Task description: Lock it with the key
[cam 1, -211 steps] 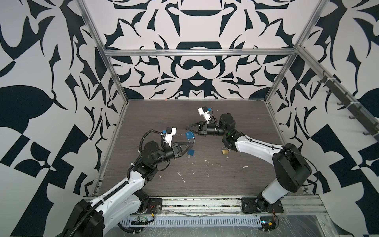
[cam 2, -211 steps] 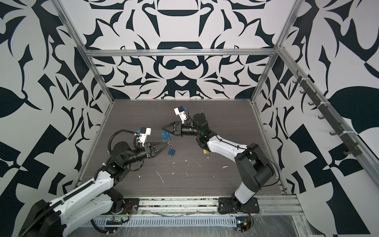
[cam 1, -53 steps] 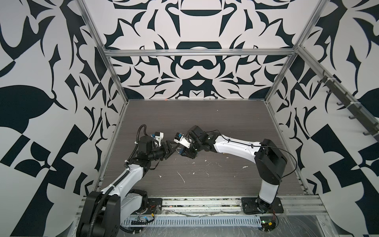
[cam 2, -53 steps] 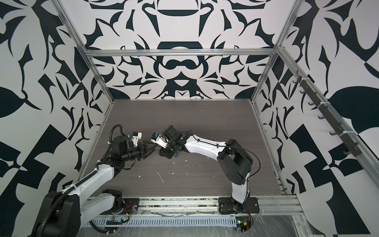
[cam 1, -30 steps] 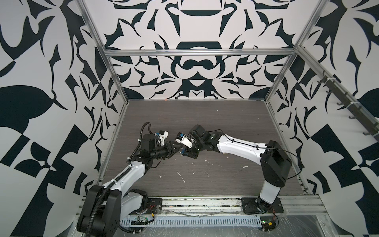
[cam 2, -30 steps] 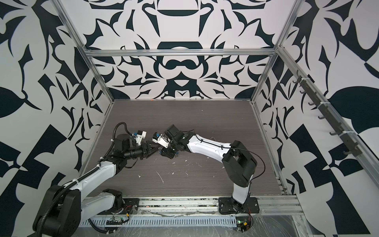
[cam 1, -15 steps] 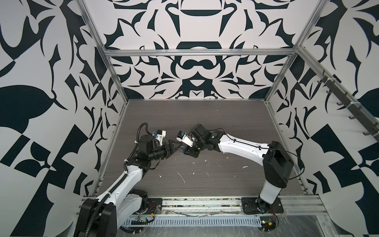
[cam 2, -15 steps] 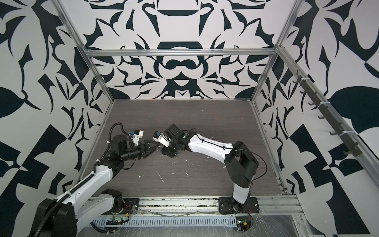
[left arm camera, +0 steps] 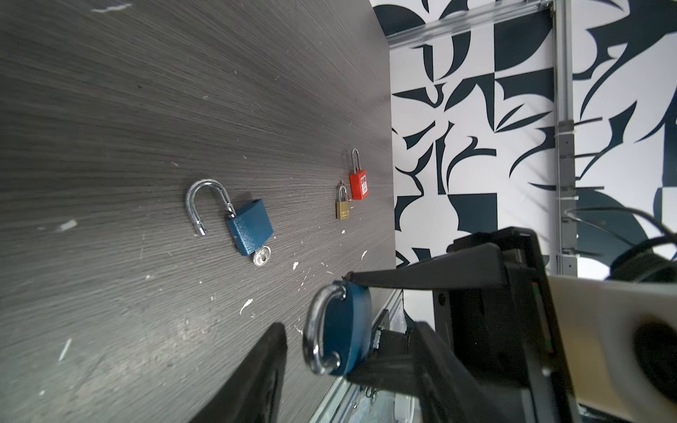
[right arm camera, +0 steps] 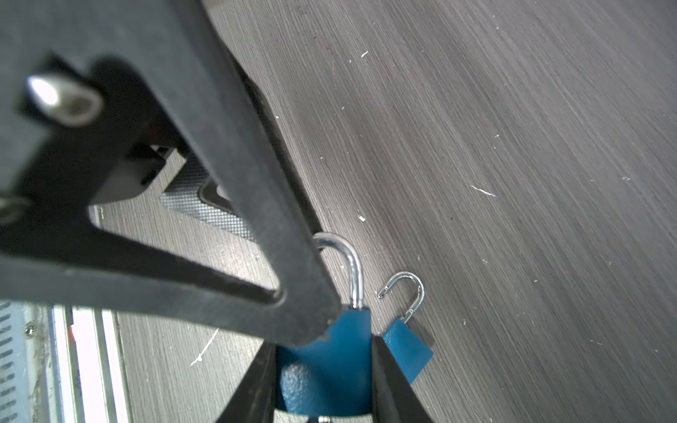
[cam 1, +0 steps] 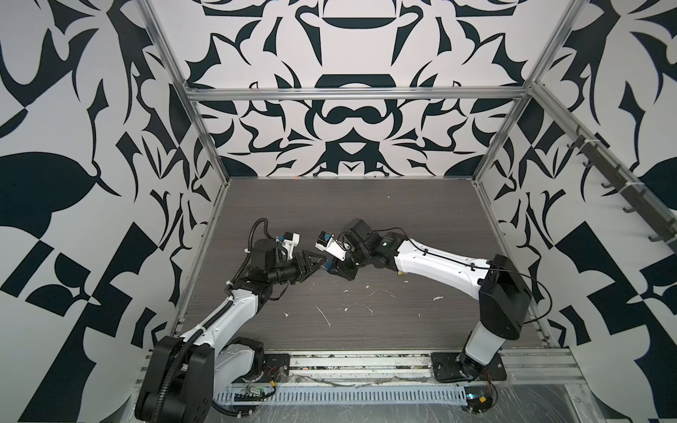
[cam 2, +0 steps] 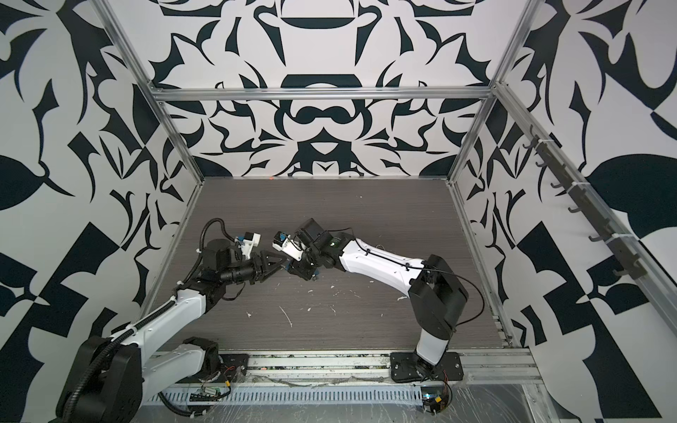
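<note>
Right gripper (right arm camera: 324,351) clamps the blue metal padlock (left arm camera: 350,329) by its body, shackle (left arm camera: 310,329) offered leftward. Left gripper (cam 1: 324,260) sits at it; jaws about half open.

Your left arm (cam 1: 234,311) rises from its base and bends at the elbow. Its forearm runs toward the middle, and the left gripper (cam 1: 321,260) is held roughly level. It meets your right gripper (right arm camera: 324,346) tip to tip. One of the left fingers (right arm camera: 256,227) fills the right wrist view, and that gripper's jaws stand about half open. Your right arm (cam 1: 439,265) stretches long and low to the middle, its gripper angled steeply downward and its jaws clamped in a firm grip.
</note>
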